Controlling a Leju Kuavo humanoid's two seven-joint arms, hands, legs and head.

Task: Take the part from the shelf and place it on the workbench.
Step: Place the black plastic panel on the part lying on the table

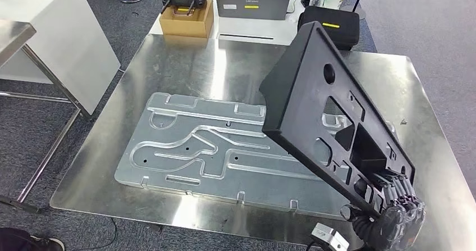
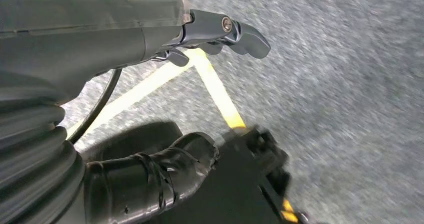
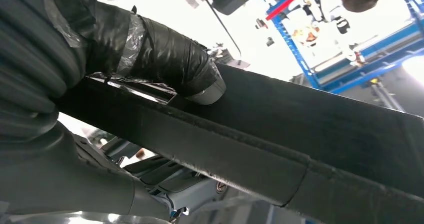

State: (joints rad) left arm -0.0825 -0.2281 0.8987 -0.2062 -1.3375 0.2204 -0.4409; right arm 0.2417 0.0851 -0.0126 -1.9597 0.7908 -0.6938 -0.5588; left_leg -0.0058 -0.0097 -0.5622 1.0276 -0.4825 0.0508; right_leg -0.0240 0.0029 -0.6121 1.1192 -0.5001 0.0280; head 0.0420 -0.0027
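Steel workbench spreads below the black part, which tilts above a grey fixture plate, gripped at its low end by the right hand. Lower it level, slowly. Left hand hangs, fingers loose, holding nothing.

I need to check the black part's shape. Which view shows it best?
The head view: the whole black part, tilted above the workbench, held by the right hand. The right wrist view shows just its edge under the thumb. The left wrist view shows floor.
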